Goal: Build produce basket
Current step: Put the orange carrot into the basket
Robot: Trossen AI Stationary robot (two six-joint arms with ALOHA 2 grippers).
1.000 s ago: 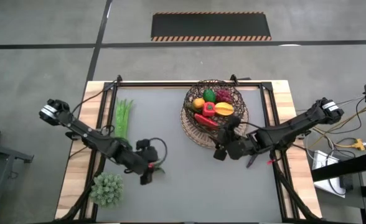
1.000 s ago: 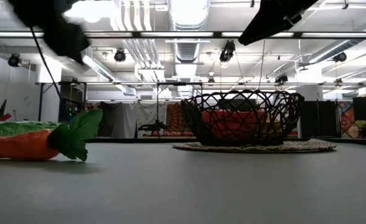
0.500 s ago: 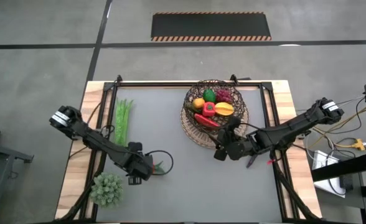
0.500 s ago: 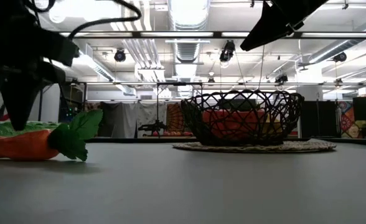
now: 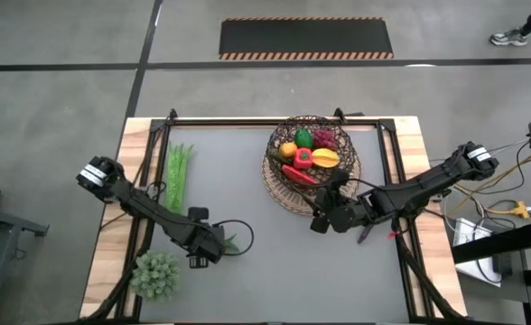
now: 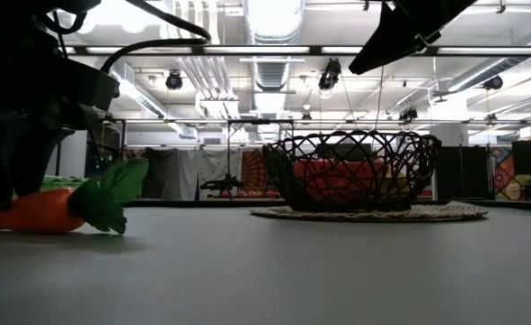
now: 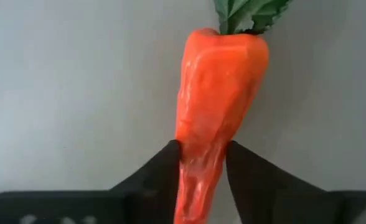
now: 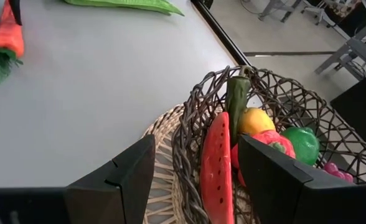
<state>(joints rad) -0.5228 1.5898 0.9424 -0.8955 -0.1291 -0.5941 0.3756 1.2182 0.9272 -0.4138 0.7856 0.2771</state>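
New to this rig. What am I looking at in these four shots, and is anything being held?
Two dark robot arms work at a grey table. One camera looks straight down, one sits at table height, and one rides on each wrist.

The left tool is down on the table with its fingers on either side of the narrow end of an orange toy carrot with green leaves. The carrot lies on the table, not lifted.

The right tool is open, empty, and waits beside the dark woven wicker basket. Inside it are a watermelon slice, a dark green chili and other toy produce.

Also on the table: long green beans and a pale green leafy clump.
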